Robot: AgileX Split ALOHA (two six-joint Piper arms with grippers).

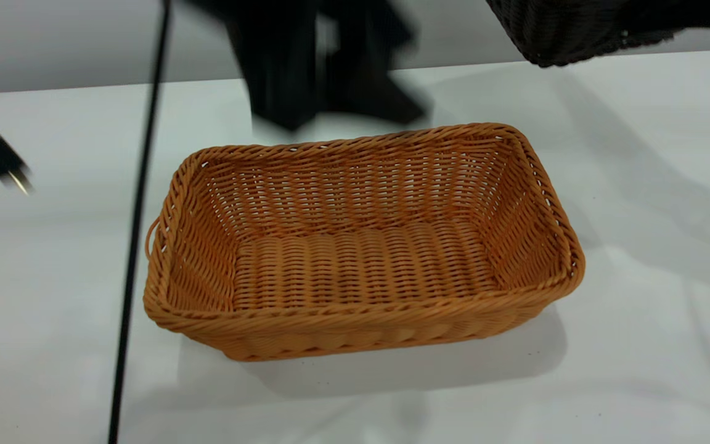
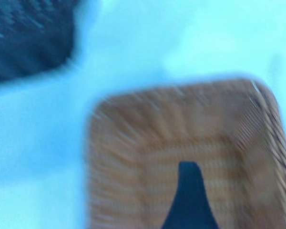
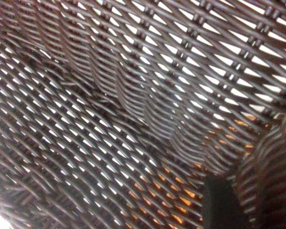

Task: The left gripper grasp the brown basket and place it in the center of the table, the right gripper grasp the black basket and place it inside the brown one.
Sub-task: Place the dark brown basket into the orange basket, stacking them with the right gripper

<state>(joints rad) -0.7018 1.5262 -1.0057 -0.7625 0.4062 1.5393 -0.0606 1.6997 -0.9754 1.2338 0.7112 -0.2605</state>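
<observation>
Exterior view: rectangular orange-tan wicker basket [image 1: 364,246] sits on white counter [image 1: 638,345]; near-black wicker basket [image 1: 577,31] held aloft, right hand [image 3: 221,202] pinching it; left hand [image 1: 324,68] open or closed, cannot be told.

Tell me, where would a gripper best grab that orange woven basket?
Probably the braided rim of the brown basket, on a long side, coming from above: it sits upright and open on the table, and the thin flared wall fits between fingers.

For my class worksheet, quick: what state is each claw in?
Left claw: cannot be told.
Right claw: closed, holding the black basket.
</observation>
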